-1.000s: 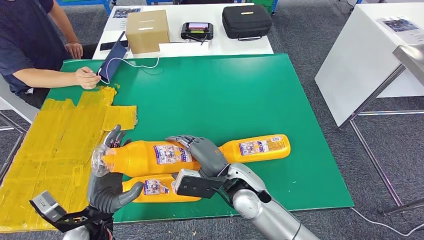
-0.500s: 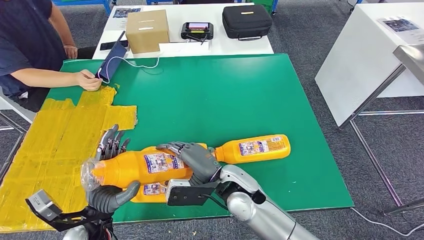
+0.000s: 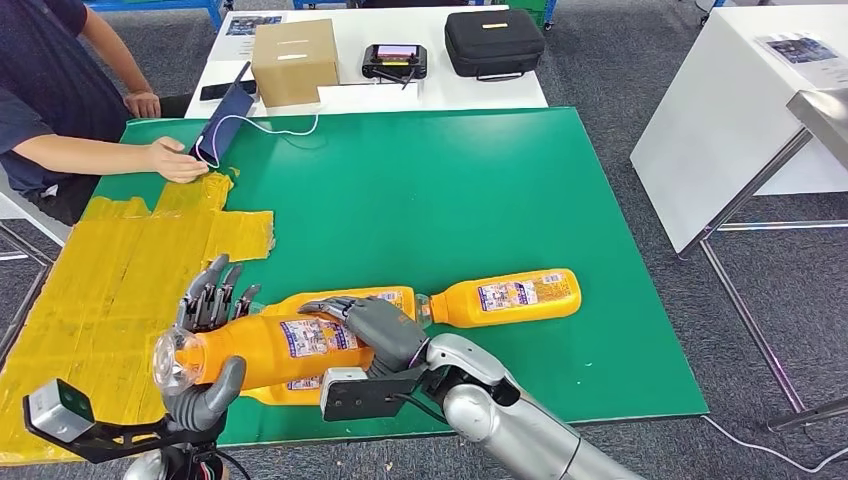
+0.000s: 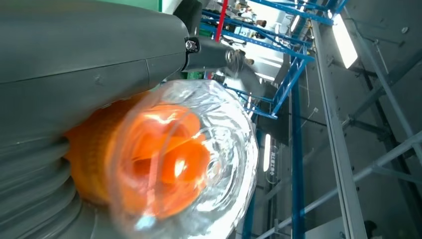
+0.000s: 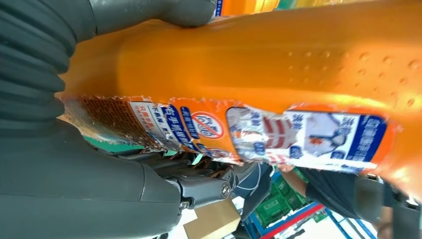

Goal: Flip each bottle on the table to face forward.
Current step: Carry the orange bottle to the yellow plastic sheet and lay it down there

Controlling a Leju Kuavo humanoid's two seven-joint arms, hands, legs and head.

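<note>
Orange and lying sideways, the held bottle is lifted well above the green table near its front edge. The left hand is closing around its capped end; the right hand clasps its body. Two other bottles lie close by: one to the right, one just behind.

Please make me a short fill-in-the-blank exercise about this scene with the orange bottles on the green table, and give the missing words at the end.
1. The robot handles one orange bottle with ____ hands at once.
2. The left hand is closing around the bottle near its ____ cap.
3. The bottle farthest to the right lies on the ____ table.
4. The cardboard box stands on the ____ table behind.

Missing words: both; clear; green; white
</note>
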